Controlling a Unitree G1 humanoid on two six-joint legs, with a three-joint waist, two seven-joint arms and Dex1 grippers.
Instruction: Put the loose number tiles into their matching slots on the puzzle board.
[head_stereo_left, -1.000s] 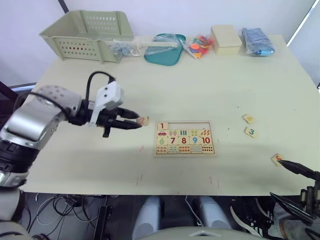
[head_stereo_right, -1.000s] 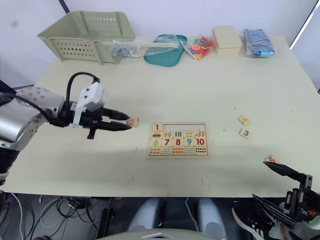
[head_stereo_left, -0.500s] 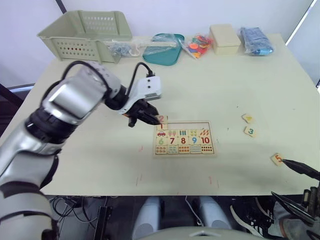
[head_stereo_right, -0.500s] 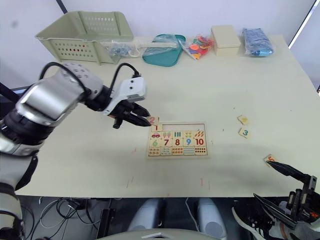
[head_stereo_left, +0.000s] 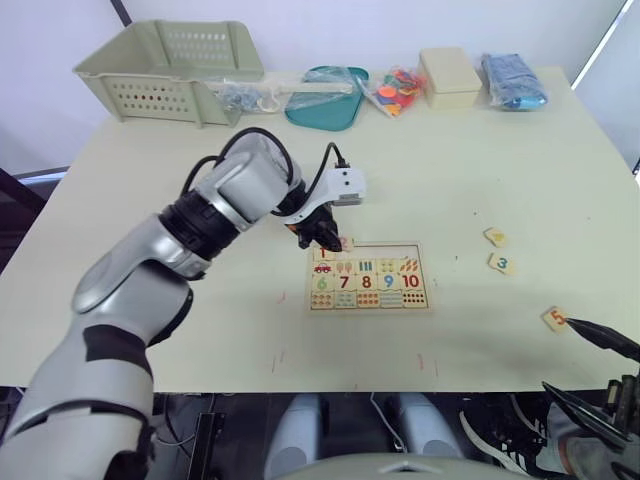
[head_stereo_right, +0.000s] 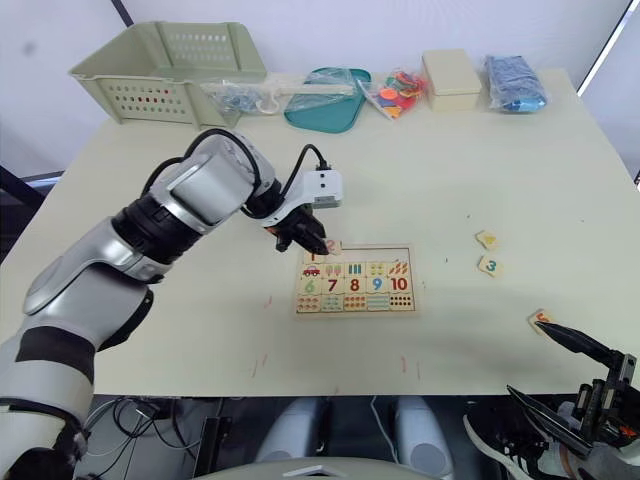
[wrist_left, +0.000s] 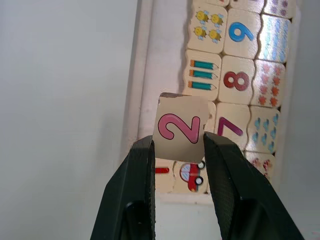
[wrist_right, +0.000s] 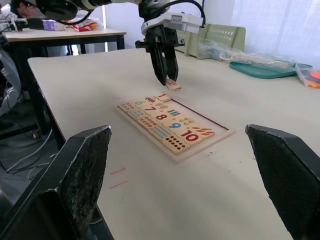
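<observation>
Along the far edge of the cream table (head_stereo_left: 150, 330) sits a row of clutter. At the far left corner is a pale green slotted plastic basket (head_stereo_left: 170, 68). Just beside it lies a clear bag of small bluish bits (head_stereo_left: 240, 96), then a teal tray (head_stereo_left: 323, 103) under a white stick-like piece (head_stereo_left: 305, 89). A bag of bright coloured pieces (head_stereo_left: 398, 88), a cream box (head_stereo_left: 451, 79) and a blue bundle in plastic (head_stereo_left: 513, 82) follow toward the far right corner.

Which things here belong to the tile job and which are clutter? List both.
Job: pale square wooden tile with pink 2, held in the left end effector; light-wood puzzle board; loose pale wooden tiles 3 and 5.

Clutter: green plastic basket; teal tray; cream box; blue bag.
</observation>
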